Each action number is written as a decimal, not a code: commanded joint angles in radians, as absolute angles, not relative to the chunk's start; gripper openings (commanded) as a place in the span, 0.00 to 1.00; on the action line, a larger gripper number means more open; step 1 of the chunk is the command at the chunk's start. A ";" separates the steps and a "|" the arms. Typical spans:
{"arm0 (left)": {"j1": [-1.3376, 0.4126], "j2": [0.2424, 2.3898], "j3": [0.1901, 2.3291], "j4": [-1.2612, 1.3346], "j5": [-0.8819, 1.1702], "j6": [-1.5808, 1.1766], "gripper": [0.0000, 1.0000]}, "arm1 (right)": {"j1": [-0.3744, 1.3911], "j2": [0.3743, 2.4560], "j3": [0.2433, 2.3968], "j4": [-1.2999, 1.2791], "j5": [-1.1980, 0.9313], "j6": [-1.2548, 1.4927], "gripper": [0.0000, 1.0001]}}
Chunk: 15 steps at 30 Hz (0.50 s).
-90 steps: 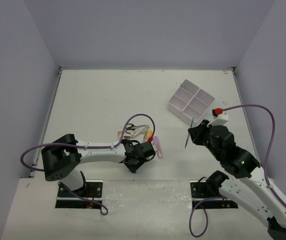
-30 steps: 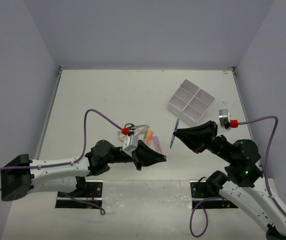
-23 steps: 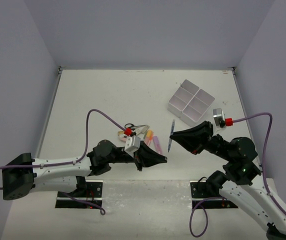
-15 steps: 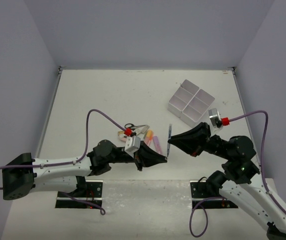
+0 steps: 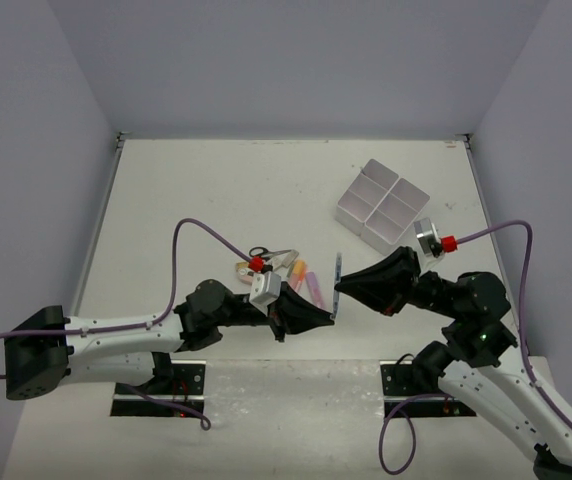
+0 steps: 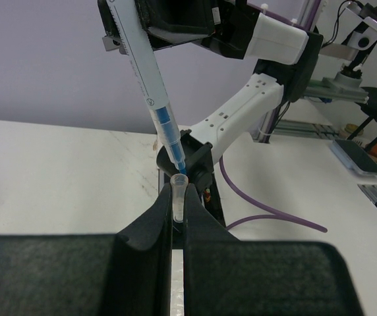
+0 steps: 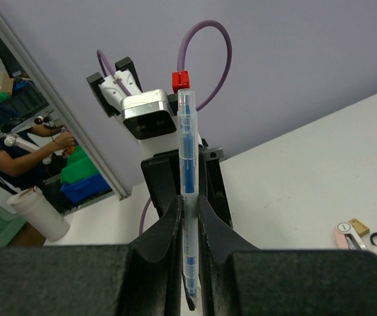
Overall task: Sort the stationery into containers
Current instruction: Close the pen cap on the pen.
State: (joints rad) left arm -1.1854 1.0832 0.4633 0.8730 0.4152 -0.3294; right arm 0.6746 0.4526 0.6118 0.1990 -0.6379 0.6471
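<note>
White tabletop (image 5: 196, 190), lilac walls (image 5: 286, 60). Far right, divided white box (image 5: 383, 204) — four compartments, white floors showing. Left gripper (image 6: 177, 205) pinching clear cap (image 6: 178, 189); right gripper (image 7: 188, 212) pinching blue pen (image 7: 188, 148).

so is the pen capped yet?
Not capped: the pen has its blue tip at the mouth of the clear cap in the left fingers, not pushed in.

Clear pen (image 6: 155, 99) w/ blue ink, off table, tilted, tip at mouth of clear cap (image 6: 178, 197). Scissors (image 5: 266, 254), orange & pink markers (image 5: 312, 285) bunched mid-table. White 4-compartment box (image 5: 358, 224) far right, well apart.
</note>
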 commanded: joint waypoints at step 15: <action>-1.183 1.076 0.499 0.916 0.422 -0.324 0.00 | 0.673 0.470 0.564 0.285 -0.642 0.667 0.00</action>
State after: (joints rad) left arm -1.1854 1.0843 0.4637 0.8540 0.4163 -0.3298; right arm 0.6746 0.4592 0.5655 0.2618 -0.6445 0.6701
